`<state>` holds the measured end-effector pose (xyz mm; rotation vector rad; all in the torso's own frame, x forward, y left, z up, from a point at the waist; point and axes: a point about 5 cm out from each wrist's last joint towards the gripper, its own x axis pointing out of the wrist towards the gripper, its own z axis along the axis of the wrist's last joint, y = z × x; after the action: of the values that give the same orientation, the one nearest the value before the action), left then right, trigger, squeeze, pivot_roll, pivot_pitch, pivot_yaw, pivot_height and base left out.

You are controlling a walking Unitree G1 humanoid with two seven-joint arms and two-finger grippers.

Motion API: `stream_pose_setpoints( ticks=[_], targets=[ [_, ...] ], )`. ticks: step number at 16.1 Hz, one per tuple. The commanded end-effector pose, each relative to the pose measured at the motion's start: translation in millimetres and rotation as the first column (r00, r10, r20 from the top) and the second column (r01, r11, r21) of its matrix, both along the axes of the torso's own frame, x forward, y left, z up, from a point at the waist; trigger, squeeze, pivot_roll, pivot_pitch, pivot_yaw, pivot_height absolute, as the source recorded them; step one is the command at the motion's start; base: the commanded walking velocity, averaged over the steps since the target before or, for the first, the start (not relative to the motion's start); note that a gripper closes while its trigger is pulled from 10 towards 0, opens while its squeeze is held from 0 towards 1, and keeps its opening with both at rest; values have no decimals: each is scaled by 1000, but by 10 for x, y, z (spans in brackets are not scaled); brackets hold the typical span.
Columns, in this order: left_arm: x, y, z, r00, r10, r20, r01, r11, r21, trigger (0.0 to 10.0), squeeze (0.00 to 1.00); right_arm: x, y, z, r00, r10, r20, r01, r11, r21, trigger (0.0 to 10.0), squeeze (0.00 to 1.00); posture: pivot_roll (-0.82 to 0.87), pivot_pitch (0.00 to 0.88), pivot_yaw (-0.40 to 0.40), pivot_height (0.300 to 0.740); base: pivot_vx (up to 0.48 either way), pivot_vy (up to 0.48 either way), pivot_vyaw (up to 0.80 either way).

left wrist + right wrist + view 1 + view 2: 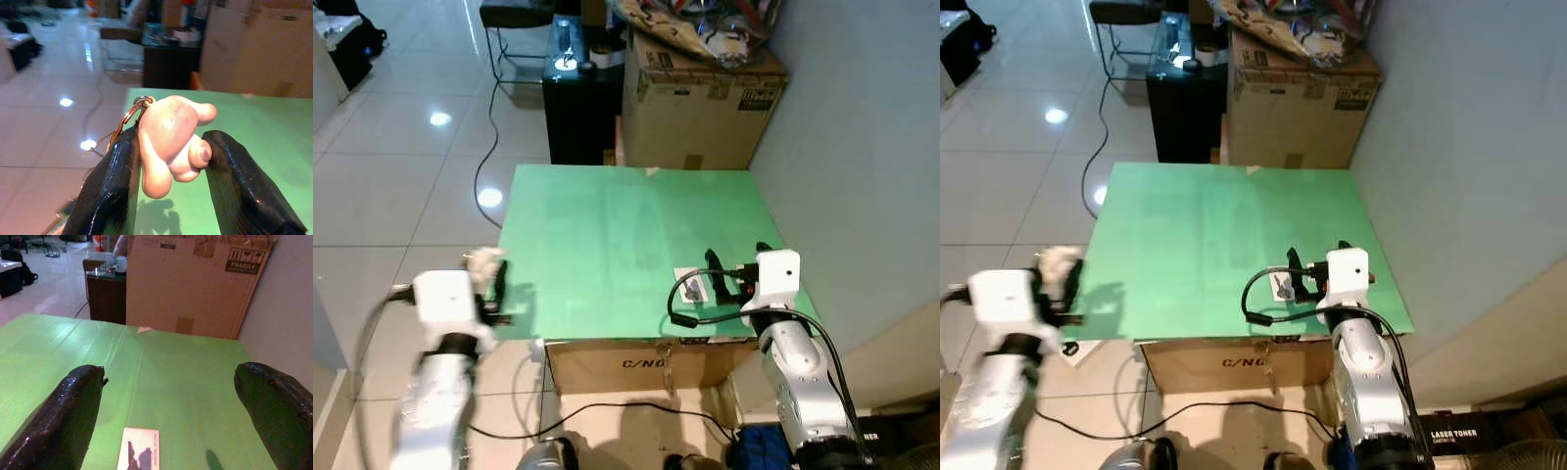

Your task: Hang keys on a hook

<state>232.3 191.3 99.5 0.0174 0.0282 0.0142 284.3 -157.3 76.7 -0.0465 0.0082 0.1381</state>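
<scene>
My left gripper [495, 282] hangs just off the left edge of the green table [607, 225]. It is shut on a pale pink keychain charm [172, 139], whose metal key ring [139, 104] sticks out beside one finger. The keys themselves are hidden. A small white card bearing a dark hook-like shape [693, 286] lies flat near the table's front right. My right gripper [738, 264] hovers open over that corner, and the card [140, 448] lies on the table between and just short of its two fingers.
A large cardboard box [703, 93] and a black cabinet [578, 103] stand behind the table. A grey wall [862, 147] runs along the right. A cable [489, 127] trails over the tiled floor on the left, and a cardboard box [636, 364] sits under the table.
</scene>
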Motion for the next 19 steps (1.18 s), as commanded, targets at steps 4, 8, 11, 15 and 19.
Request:
stream_pose_setpoints(
  ticks=[4, 8, 11, 15, 19],
  targets=[
    [202, -111, 107, 996, -88, 25, 88, 996, -2, 10000, 0, 71, 54, 83, 1000, 10, 28, -10, 1000, 8, 10000, 0, -31, 61, -18, 740, 0, 0, 0],
    [249, -129, 108, 996, -93, 4, 93, 996, 2, 10000, 0, 42, 62, 55, 1000, 21, 17, -21, 1000, 8, 10000, 0, -36, 66, -21, 740, 0, 480, 0],
    [264, -145, 85, 994, -110, -17, 110, 994, 9, 10000, 0, 27, 67, 39, 1000, 22, 8, -23, 1000, 14, 10000, 0, -40, 71, -22, 740, 0, 480, 0],
    [299, -180, 49, 995, -100, -30, 98, 993, -62, 10000, 0, -22, 67, -1, 1000, 1, -13, 0, 999, 44, 10000, 0, -54, 79, -16, 740, 0, 480, 181],
    [266, -145, -11, 996, -66, -64, 62, 996, -59, 10000, 0, -65, -17, 2, 999, -27, -20, 29, 997, 76, 10000, 0, -54, 77, -14, 740, 0, 106, 673]
  ],
)
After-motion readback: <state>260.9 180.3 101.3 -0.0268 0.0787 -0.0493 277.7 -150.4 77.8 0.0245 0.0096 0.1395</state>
